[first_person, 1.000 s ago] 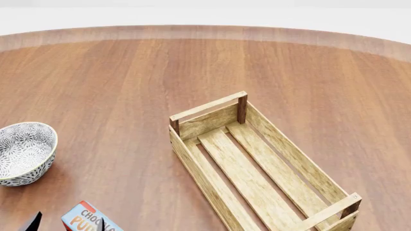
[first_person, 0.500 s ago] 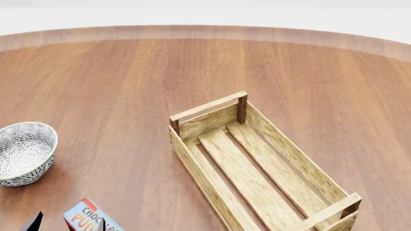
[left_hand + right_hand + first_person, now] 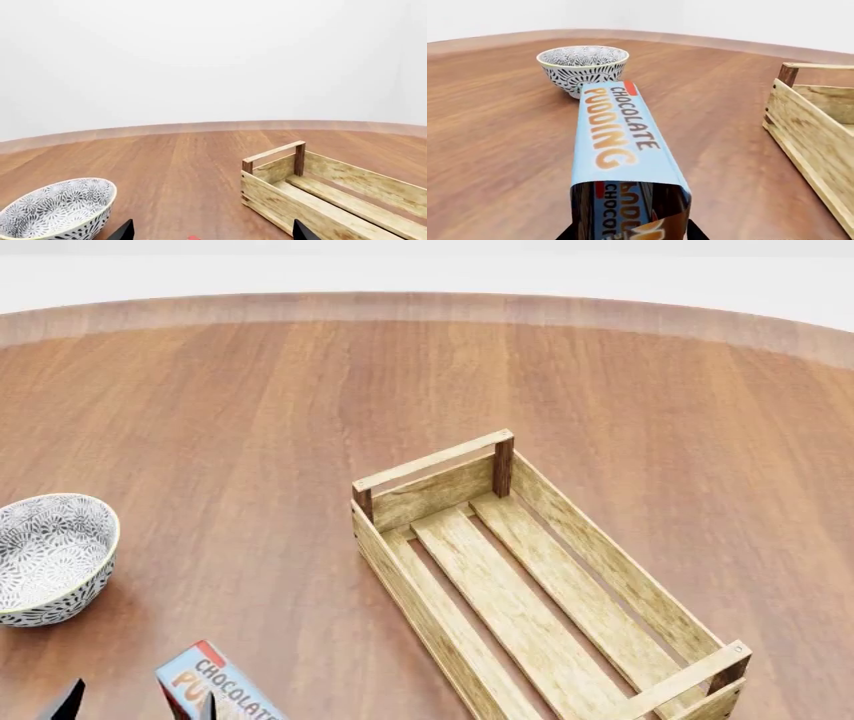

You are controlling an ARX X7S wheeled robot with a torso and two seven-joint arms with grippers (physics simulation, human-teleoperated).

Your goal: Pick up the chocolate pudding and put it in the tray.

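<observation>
At the near edge of the round wooden table (image 3: pixel 400 380), toward its left side, the chocolate pudding (image 3: pixel 220 688) stands tilted, its light-blue lettered face turned up and its lower part cut off by the head view's border. Two dark fingertips (image 3: pixel 64 702) of the left gripper (image 3: pixel 210 231) show by the carton's far upper end, one left of it and one in front of it; in the left wrist view they stand wide apart with only a sliver of red between them, so the jaws look spread, though whether they touch the carton cannot be told. In the right wrist view the pudding fills the foreground, its dark brown end closest, and the right gripper (image 3: pixel 630 232) appears only as two dark tips flanking that end; whether it clamps the carton cannot be told.

Just beyond the pudding, near the left edge, sits the grey-white patterned bowl (image 3: pixel 48 555), upright and apart from the carton.

To the right, around the table's middle, the tray (image 3: pixel 534 590) lies diagonally, its slatted floor bare, one bar handle toward the far side and the other toward the near right edge. The pudding is outside it, well to its left.
</observation>
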